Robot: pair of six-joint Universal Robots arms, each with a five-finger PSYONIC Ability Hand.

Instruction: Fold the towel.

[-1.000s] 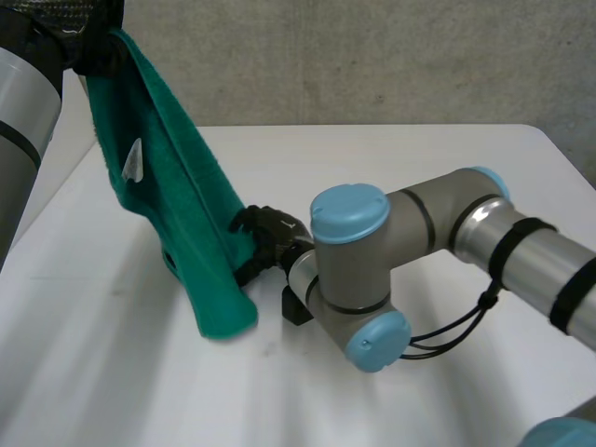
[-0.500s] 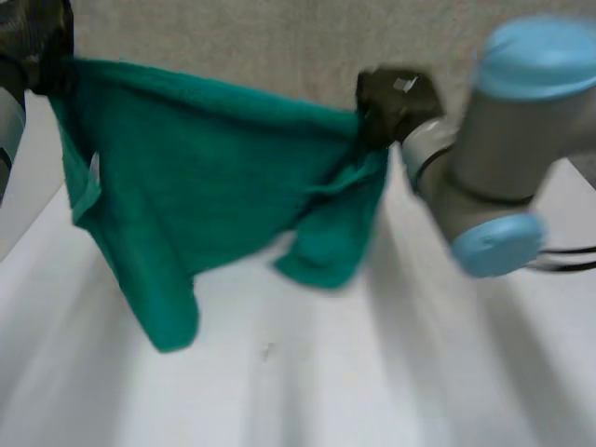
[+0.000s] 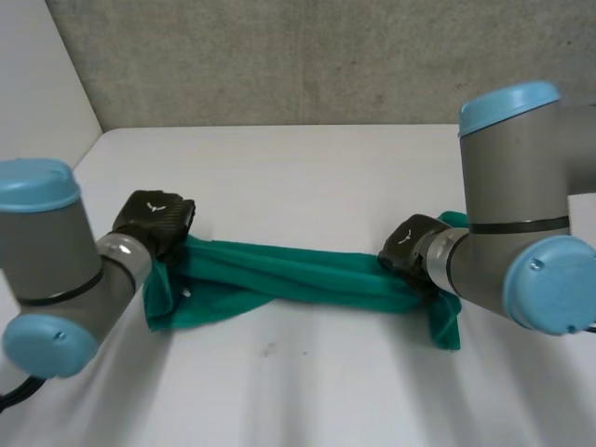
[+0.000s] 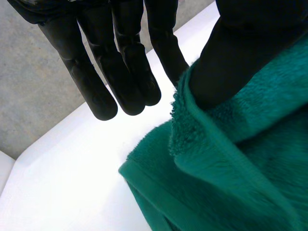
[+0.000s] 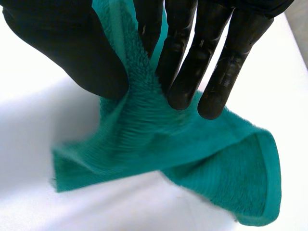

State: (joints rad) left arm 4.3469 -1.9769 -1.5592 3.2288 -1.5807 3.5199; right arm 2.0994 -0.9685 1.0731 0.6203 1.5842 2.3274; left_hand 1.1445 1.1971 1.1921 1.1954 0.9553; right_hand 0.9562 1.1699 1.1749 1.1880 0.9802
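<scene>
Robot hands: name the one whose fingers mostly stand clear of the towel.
The left robot hand: fingers straight over bare table, thumb on the towel edge. The right robot hand pinches cloth.

**Towel** [image 3: 289, 275]: is held above the table [image 3: 298, 168] as one long bunched strip, stretched between the two hands.

**Left hand** [image 3: 156, 222]: at one end of the strip. The towel's edge rises between its thumb and the nearest finger. The other fingers are straight, clear of the cloth, over bare table. A flap of towel spreads on the table under and just beside this hand.

**Right hand** [image 3: 407, 250]: at the opposite end. Cloth is pinched between thumb and fingers. The rest hangs below the fingertips onto the table, with a loose corner beyond this hand, away from the left hand.

**Wall** [image 3: 279, 56]: behind the table, beyond both hands.
</scene>
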